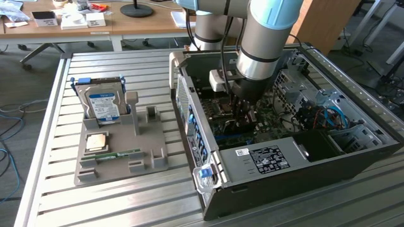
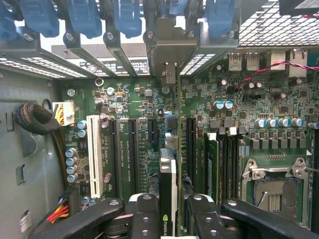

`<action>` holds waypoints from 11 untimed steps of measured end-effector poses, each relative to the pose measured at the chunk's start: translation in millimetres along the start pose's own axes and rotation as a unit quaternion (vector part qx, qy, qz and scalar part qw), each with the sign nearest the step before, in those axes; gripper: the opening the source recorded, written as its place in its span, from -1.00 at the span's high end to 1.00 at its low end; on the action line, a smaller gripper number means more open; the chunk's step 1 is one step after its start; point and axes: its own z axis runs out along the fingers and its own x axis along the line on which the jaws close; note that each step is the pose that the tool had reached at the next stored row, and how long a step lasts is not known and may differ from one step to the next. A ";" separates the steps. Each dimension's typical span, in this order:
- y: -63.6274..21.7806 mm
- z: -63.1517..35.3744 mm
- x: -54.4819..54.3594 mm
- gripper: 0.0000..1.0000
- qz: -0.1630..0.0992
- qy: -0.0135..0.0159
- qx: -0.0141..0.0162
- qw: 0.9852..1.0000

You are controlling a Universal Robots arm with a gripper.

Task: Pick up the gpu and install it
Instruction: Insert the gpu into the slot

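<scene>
The gripper point(image 2: 172, 216) is closed on the gpu point(image 2: 168, 179): in the wrist view its two black fingers point(image 2: 144, 214) press in from either side on the thin card, which is seen edge-on with a small green logo between them. The gpu stands upright over the motherboard point(image 2: 134, 99), in line with the long dark slots beside the white slot point(image 2: 93, 154). Its silvery bracket point(image 2: 167, 45) reaches the rear wall among the blue clips point(image 2: 82, 17). Whether the card's lower edge sits in a slot or just above one cannot be told, since the card itself hides that line. The fingers' outer parts are cut off by the picture's edge. In the exterior view the arm point(image 1: 265, 38) reaches down into the open case point(image 1: 353, 142), and the gripper point(image 1: 247, 105) is deep inside, close above the board; there the card is hard to make out below the dark wrist. On the slatted table point(image 1: 94, 198), at the exterior view's left of the case, a grey holder point(image 1: 151, 161) carries an upright hard drive point(image 1: 104, 105) and a RAM stick point(image 1: 117, 155) standing on its long edge.
</scene>
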 end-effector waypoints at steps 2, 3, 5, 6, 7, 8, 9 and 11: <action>0.1 0.0 0.0 0.47 0.000 0.000 0.000 1.000; 0.2 0.0 0.0 0.47 0.000 0.000 0.000 1.000; 0.2 0.0 0.0 0.47 0.000 0.000 0.000 1.000; 0.2 0.0 0.0 0.47 0.000 0.000 0.000 1.000; 0.2 0.0 0.0 0.47 0.000 0.000 0.000 1.000; 0.2 0.0 0.0 0.47 0.000 0.000 0.000 1.000; 0.2 0.0 0.0 0.47 0.000 0.000 0.000 1.000; 0.3 0.1 0.1 0.47 0.000 0.000 0.000 1.000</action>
